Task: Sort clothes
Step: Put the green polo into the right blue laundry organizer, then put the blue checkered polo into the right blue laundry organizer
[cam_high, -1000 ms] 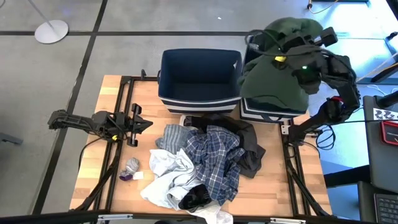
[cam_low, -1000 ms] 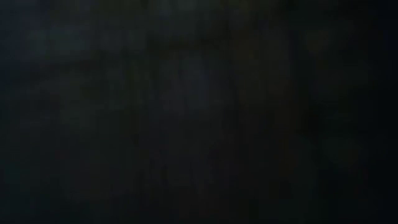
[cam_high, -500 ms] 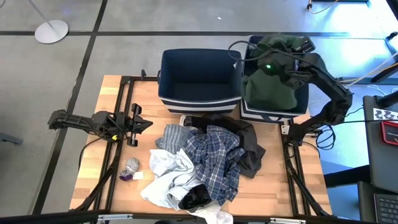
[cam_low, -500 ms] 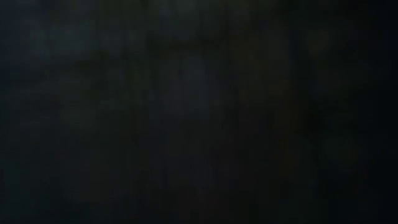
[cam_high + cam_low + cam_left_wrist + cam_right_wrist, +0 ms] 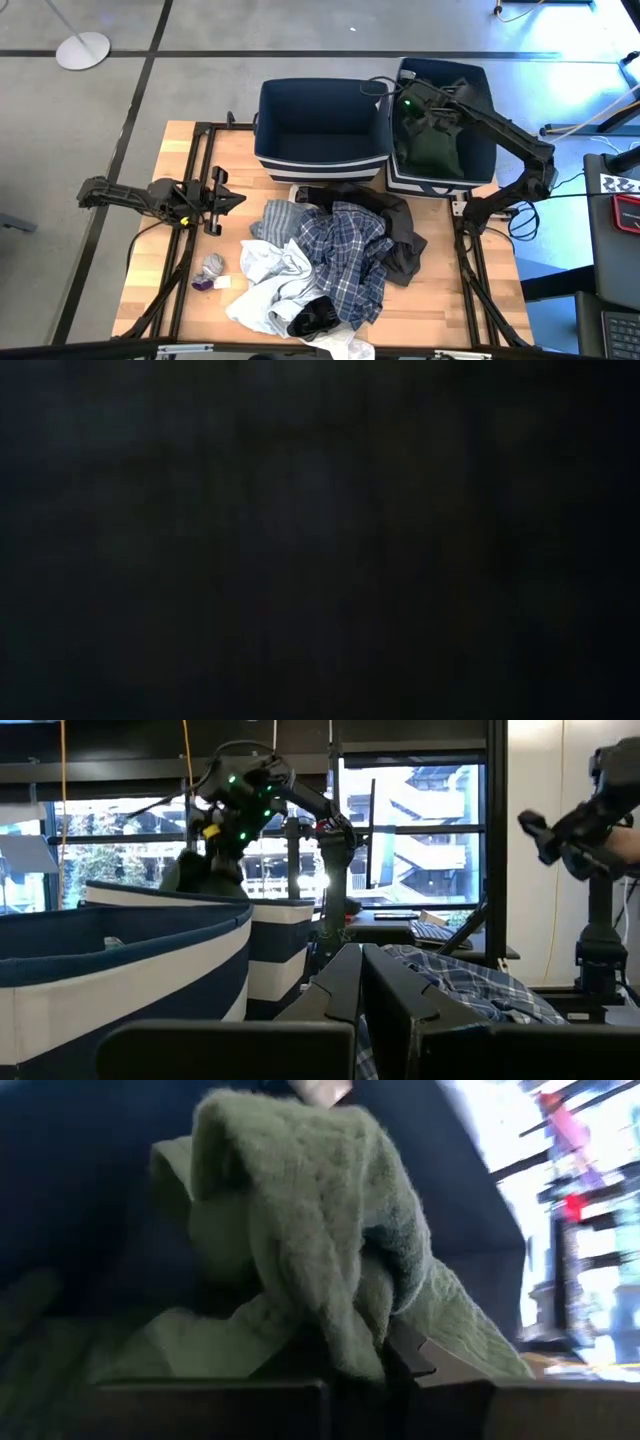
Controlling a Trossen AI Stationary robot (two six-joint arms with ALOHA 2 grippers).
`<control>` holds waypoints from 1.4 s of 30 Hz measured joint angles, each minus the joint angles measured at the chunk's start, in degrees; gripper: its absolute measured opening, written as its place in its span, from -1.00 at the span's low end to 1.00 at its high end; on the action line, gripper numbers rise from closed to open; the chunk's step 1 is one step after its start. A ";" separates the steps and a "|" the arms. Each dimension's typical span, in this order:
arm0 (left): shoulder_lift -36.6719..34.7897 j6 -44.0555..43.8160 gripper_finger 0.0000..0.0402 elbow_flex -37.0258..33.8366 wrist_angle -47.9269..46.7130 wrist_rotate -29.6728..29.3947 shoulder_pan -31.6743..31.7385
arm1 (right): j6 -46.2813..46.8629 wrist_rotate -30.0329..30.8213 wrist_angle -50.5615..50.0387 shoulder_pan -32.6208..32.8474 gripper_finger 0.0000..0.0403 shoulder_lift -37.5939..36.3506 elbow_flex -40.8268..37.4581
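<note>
The olive green top (image 5: 432, 148) lies bunched inside the right navy bin (image 5: 478, 172), with my right gripper (image 5: 415, 108) shut on it above the bin's left part. In the right wrist view the top (image 5: 300, 1230) rises in a crumpled hump over the fingers. The other clothes, with the blue-white plaid shirt (image 5: 345, 255) among them, lie heaped on the table in front of the bins. My left gripper (image 5: 228, 198) waits shut at the table's left, clear of the heap. The low view is dark. My right gripper pinches a bunched fold of the olive top (image 5: 355, 1345) between its two fingers, several layers together. It comes from above, slanting down into the bin. The rest of the top sags below the fingers and lies slack in the bin.
The left navy bin (image 5: 322, 160) stands open beside the right one at the table's far side. A small grey and purple piece (image 5: 210, 270) lies near the table's left front. Bare wood shows between my left gripper and the heap.
My right gripper has come down and toward the table's left into the right bin, tipping its fingers downward, still shut on the olive top. The top, which hung spread wide over the bin, has sunk into it and crumpled.
</note>
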 joint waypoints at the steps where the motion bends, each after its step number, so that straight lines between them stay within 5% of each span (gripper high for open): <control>1: -0.01 -0.02 -0.98 0.00 -0.05 0.00 0.00 | 0.01 -1.77 0.86 -0.57 -0.86 0.00 -1.11; 8: 0.00 -0.19 -0.98 0.00 -0.05 0.00 0.00 | -0.02 -11.34 5.50 -3.85 -0.78 0.00 -8.93; 16: 0.00 -0.41 -0.98 0.00 -0.10 0.01 0.00 | -0.02 -12.89 7.15 -4.16 -0.27 0.02 -11.89; 22: -0.01 -0.87 -0.98 0.00 -0.25 0.02 -0.02 | 0.03 -16.71 3.62 -4.04 0.15 0.02 -6.23; 29: -0.01 -1.14 -0.98 0.00 -0.38 0.02 0.00 | 4.18 -32.86 -5.23 -3.84 0.35 0.02 5.33; 42: -0.01 -1.53 -0.98 0.00 -0.42 0.04 0.00 | 9.41 -31.04 -7.69 19.76 0.34 -0.94 13.57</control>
